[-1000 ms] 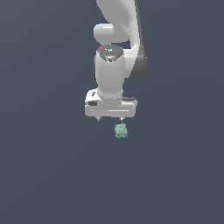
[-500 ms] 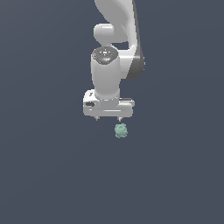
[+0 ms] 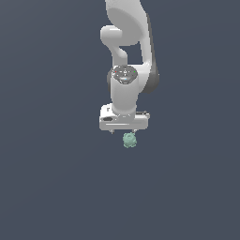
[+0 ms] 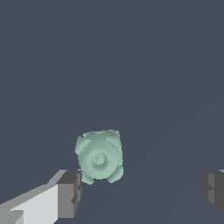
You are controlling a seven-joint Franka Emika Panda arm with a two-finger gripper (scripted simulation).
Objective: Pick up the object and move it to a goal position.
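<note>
Wrist view gives us the clearest look at the small pale mint-green knobbly blob (image 4: 99, 156): it is roughly round, with a raised boss in the middle of its face and rounded lumps around its edge. We see it lying on the plain dark grey-blue ground (image 4: 131, 65), which fills the rest of the picture without any mark or seam. The blob sits close to one dark grey fingertip pad (image 4: 70, 193), just beside it, and we cannot tell whether the two touch. The other dark pad (image 4: 213, 189) stands well apart from the blob, at the far side of the picture. We therefore read the white two-fingered gripper (image 4: 141, 191) as spread wide, with nothing clamped between its fingers.

In the exterior view we find the same green blob (image 3: 130, 139) just under the white gripper (image 3: 123, 131), slightly toward the exterior view's right of the gripper's middle. The gripper's flat white body points straight down, and only short dark finger stubs show beneath it. Above it we see the white jointed robot arm (image 3: 125, 89) rising upright, with a round grey joint cap facing us, and bending out of the top of the picture. Around everything the same dark ground (image 3: 51, 178) spreads evenly.
</note>
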